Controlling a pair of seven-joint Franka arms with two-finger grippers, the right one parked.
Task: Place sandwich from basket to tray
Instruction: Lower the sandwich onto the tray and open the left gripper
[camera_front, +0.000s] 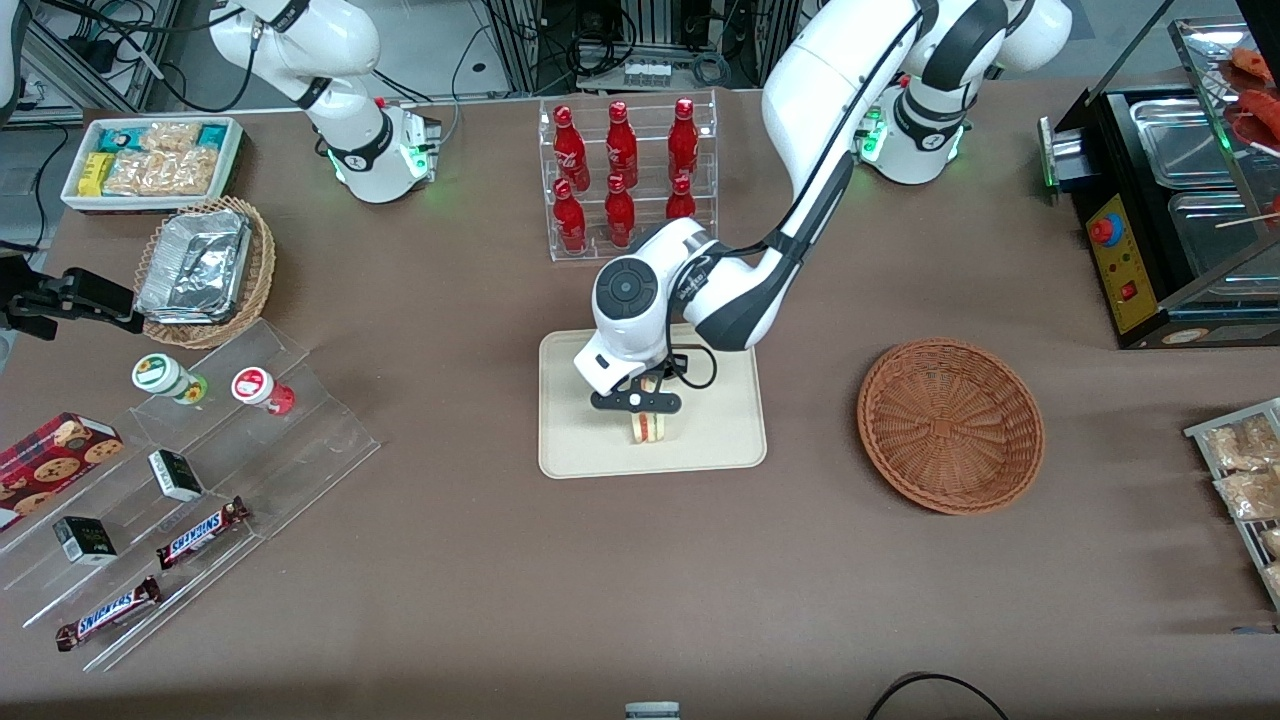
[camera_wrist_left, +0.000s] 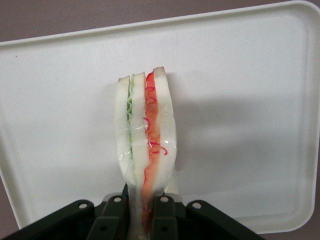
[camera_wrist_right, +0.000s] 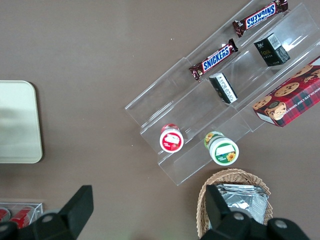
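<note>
At frame centre, the gripper (camera_front: 637, 402) pinches the upright sandwich (camera_front: 648, 426) over the tray (camera_front: 735, 440); release risks toppling.

Front view looks down; both wrist views share the tray (camera_front: 560, 440).

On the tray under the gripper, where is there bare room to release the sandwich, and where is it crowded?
The tray is bare all around the sandwich, which the gripper holds shut over its middle. Free patches run to every rim. The basket toward the working arm's end lies empty. The bottle rack, farther from the camera, is crowded.
</note>
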